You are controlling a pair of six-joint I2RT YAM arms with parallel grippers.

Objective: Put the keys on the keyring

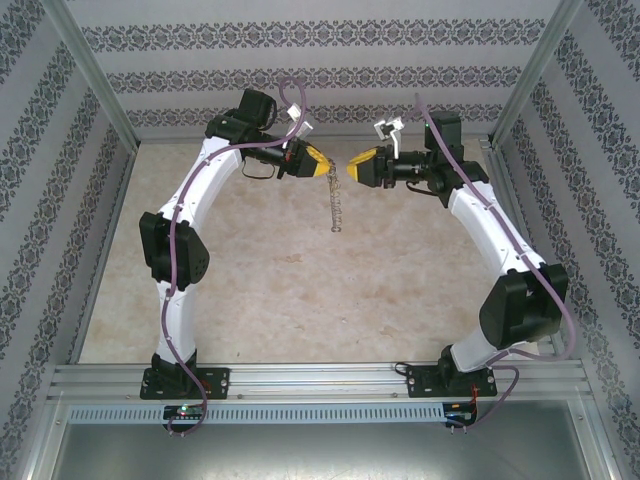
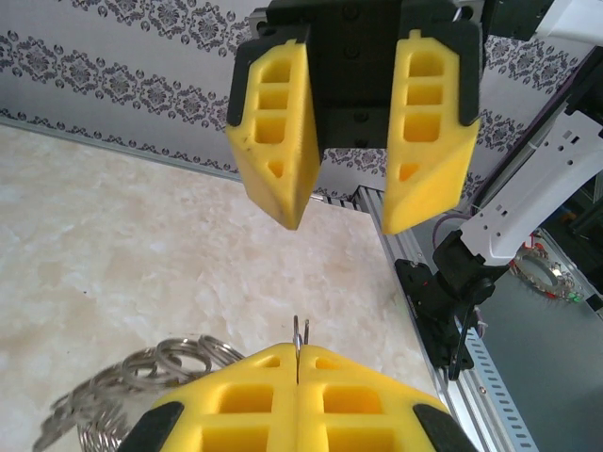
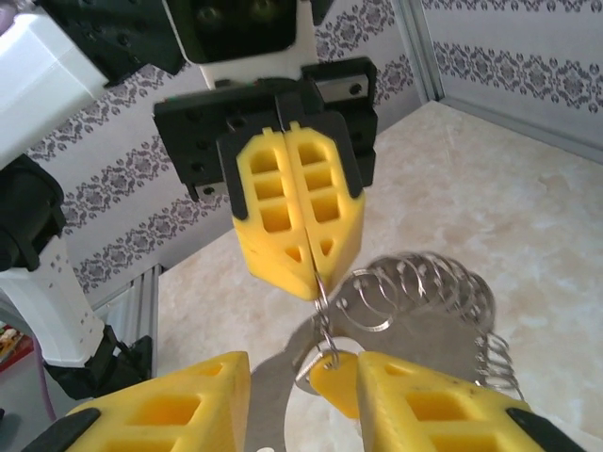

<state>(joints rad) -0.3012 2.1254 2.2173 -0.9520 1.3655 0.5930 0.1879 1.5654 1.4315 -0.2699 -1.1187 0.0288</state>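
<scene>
My left gripper (image 1: 322, 162) is shut on a thin wire link of the keyring (image 2: 299, 331), which pokes up between its yellow fingertips. Below it, the keyring (image 1: 335, 205) hangs as a silvery fringe over the table. In the right wrist view the hoop with its many small loops (image 3: 424, 282) spreads to the right. One of the keys (image 3: 337, 384), small with a yellow head, dangles from the link under the left gripper (image 3: 309, 282). My right gripper (image 3: 303, 367) is part open just short of it, and doesn't touch the key yet.
The two grippers face each other tip to tip above the far middle of the marbled table (image 1: 270, 290). Patterned walls stand on three sides, and an aluminium rail (image 1: 320, 380) runs along the near edge with both arm bases.
</scene>
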